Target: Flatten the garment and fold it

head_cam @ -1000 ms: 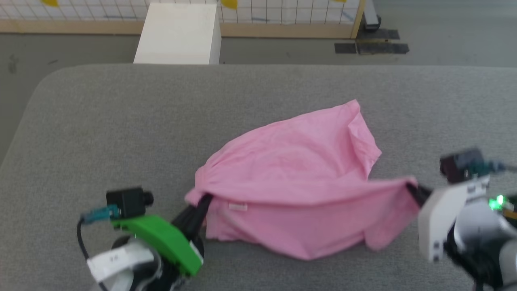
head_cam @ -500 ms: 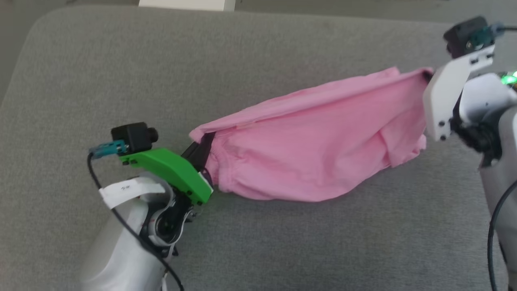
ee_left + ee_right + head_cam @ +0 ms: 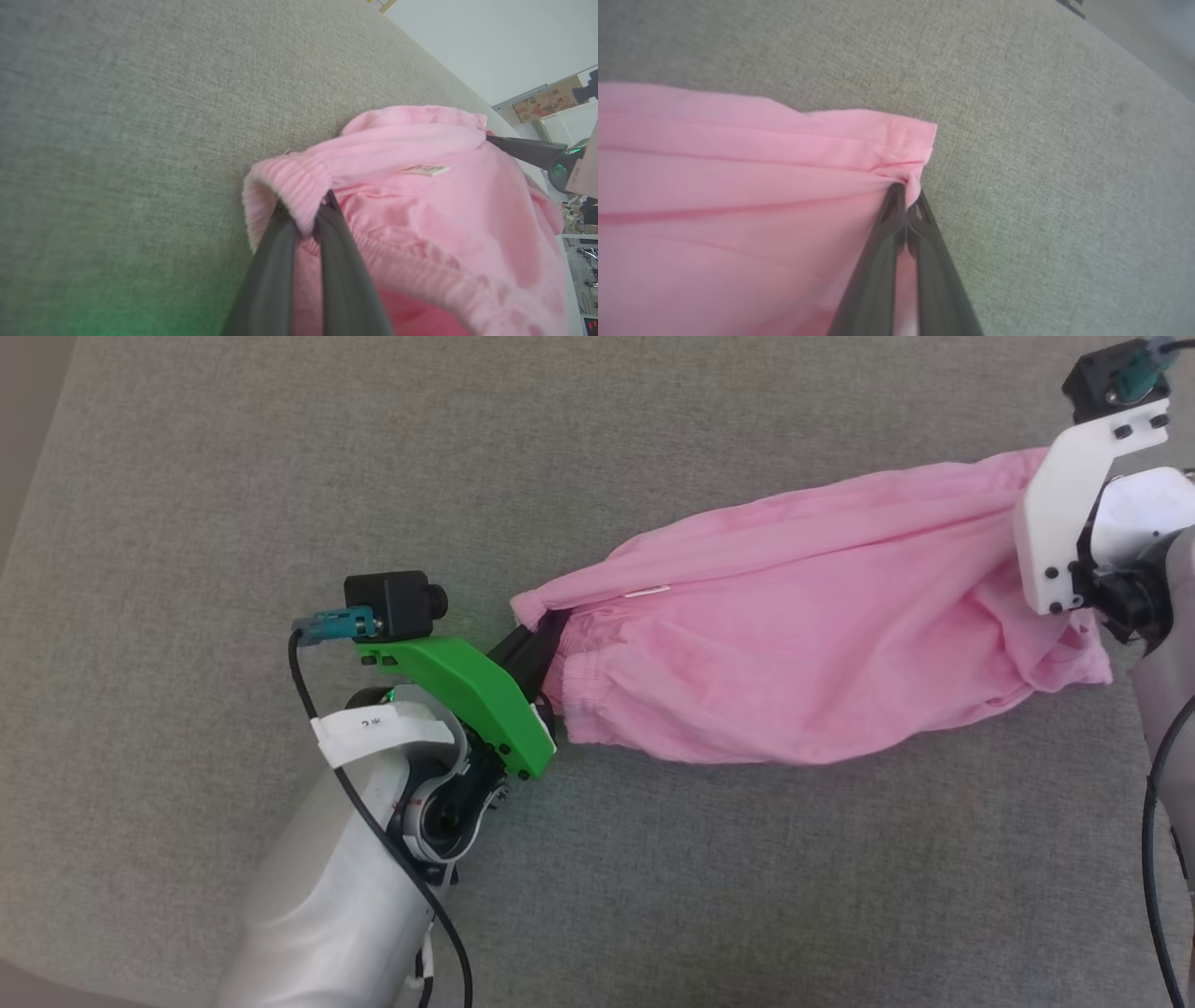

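Left gripper (image 3: 306,219) is clamped on the gathered waistband (image 3: 280,186) of the garment (image 3: 794,653), and the right gripper (image 3: 906,191) pinches a hem corner (image 3: 920,135), with the cloth stretched between them over the bench's (image 3: 233,504) right half. Both bites look shallow. A harder pull may slip the thin hem free, or the cloth may land doubled.

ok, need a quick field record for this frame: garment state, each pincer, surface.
garment: light pink shorts, drawn out lengthwise between the two pincers, wrinkled, not flat, not folded
left pincer: shut on the gathered waistband at the garment's left end
right pincer: shut on a stitched hem corner at the right end
label: small, white, near the upper edge by the waistband
surface: grey fabric surface under the garment
contact: cannot tell how much cloth rests on it
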Motion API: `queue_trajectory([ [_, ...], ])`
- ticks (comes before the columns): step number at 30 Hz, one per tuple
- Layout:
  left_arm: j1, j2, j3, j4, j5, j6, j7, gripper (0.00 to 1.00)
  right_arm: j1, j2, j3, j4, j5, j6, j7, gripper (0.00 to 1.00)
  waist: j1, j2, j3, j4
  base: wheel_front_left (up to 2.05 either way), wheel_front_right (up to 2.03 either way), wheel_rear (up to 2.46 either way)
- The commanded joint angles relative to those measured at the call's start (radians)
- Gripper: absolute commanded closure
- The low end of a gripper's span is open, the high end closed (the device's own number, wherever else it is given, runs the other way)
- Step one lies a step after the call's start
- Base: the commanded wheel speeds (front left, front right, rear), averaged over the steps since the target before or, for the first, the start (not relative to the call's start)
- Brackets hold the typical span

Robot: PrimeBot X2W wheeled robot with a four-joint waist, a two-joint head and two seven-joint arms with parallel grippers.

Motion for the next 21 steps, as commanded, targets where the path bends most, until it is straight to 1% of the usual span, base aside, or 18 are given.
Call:
queue_trajectory([
  [1,0.003,0.009,0.001,0.014,0.008,0.002,-0.001,0.00,0.009,0.010,0.005,0.026,0.016,-0.001,-0.008,0.29,-0.0001,0.0000,-0.003,0.010,0.00,0.00,0.00],
  [2,0.007,0.010,0.002,0.009,0.009,0.000,-0.007,0.00,0.012,0.011,0.001,0.029,0.022,-0.001,-0.018,0.00,-0.0001,0.0000,-0.011,0.008,0.00,0.00,0.00],
  [6,0.054,0.027,0.010,-0.036,0.012,-0.004,-0.040,0.00,0.049,0.012,-0.002,0.022,0.061,-0.001,-0.068,0.00,-0.0001,0.0000,-0.066,-0.003,0.00,0.00,0.00],
  [10,0.139,0.044,0.020,-0.104,-0.008,-0.010,-0.062,0.00,0.119,-0.002,0.002,-0.023,0.107,-0.001,-0.113,0.00,-0.0001,0.0000,-0.142,-0.016,0.00,0.00,0.00],
  [13,0.216,0.055,0.026,-0.153,-0.025,-0.004,-0.073,0.00,0.195,-0.015,-0.003,-0.081,0.133,-0.001,-0.137,0.00,-0.0001,0.0000,-0.200,-0.029,0.00,0.00,0.00],
  [16,0.276,0.061,0.032,-0.186,-0.029,0.007,-0.094,0.00,0.276,-0.010,-0.033,-0.144,0.154,-0.001,-0.174,0.00,-0.0001,0.0000,-0.247,-0.039,0.00,0.00,0.00],
  [21,0.339,0.051,0.037,-0.216,0.013,0.019,-0.193,0.00,0.424,0.020,-0.096,-0.286,0.157,-0.001,-0.306,0.00,-0.0001,0.0000,-0.301,-0.050,0.00,0.00,0.00],
])
